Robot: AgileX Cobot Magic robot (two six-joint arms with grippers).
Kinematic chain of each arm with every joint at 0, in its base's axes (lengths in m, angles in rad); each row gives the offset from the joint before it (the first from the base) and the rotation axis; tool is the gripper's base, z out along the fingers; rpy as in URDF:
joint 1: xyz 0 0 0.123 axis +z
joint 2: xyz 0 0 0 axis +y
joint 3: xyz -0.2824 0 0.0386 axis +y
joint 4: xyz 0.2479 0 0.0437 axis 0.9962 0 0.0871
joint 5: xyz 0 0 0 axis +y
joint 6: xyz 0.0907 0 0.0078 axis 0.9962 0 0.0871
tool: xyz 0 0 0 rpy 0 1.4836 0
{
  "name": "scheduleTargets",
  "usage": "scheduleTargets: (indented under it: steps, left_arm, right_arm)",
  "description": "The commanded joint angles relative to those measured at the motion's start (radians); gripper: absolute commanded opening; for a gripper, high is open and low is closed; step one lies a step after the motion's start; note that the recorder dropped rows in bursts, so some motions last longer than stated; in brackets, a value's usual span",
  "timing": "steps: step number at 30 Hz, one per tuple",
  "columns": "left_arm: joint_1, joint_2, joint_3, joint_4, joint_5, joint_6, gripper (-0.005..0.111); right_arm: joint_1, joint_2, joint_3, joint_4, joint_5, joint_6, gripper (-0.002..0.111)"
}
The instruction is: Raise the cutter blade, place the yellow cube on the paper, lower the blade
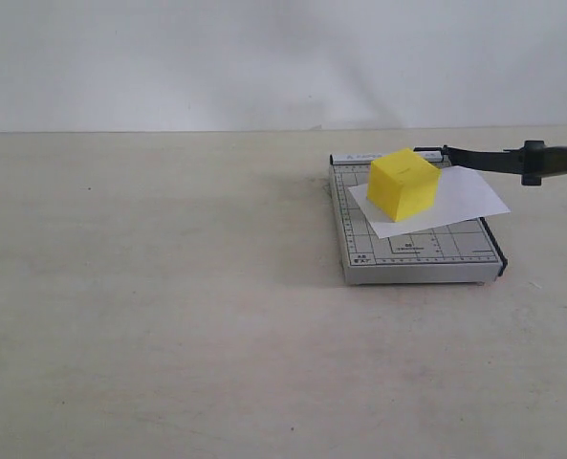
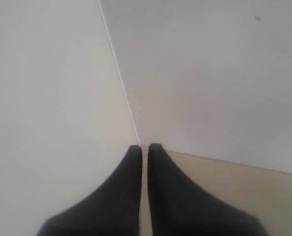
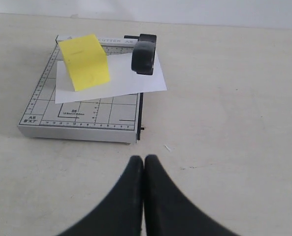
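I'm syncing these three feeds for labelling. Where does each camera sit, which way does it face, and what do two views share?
Exterior: off the arms, looking across the table at the trimmer, cube, paper and raised blade; no arm shows.
Left wrist: on the left arm, facing a wall past the shut left gripper.
Right wrist: on the right arm, facing the trimmer past the shut right gripper.
Shared: exterior and right wrist both show trimmer, cube, paper and blade.

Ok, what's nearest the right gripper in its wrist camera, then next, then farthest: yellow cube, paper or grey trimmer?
1. Grey trimmer base: its front edge lies just ahead of the right gripper.
2. Paper: on the base, further back.
3. Yellow cube: on the paper, towards the far end.
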Motion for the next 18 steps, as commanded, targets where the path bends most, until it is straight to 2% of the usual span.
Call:
scheduleTargets:
  steps: [1, 6, 9, 14, 18]
  left_arm:
    - [0.005, -0.324, 0.370, 0.009, -0.175, -0.080, 0.004]
    - [0.001, -0.607, 0.701, 0.010, -0.175, -0.137, 0.004]
    - [0.001, -0.713, 0.858, 0.001, -0.181, -0.185, 0.004]
    - [0.001, -0.760, 1.104, -0.065, -0.246, -0.197, 0.004]
    - [0.001, -0.758, 1.269, -0.093, -0.413, -0.260, 0.004]
  right_arm:
    - [0.001, -0.002, 0.001, 0.000, 0.010, -0.004, 0.000]
    - [0.001, -0.002, 0.001, 0.000, 0.027, -0.004, 0.000]
    - [0.001, -0.002, 0.001, 0.000, 0.038, -0.004, 0.000]
    - [0.001, -0.002, 0.001, 0.000, 0.052, -0.004, 0.000]
    - [0.001, -0.002, 0.001, 0.000, 0.044, -0.018, 0.000]
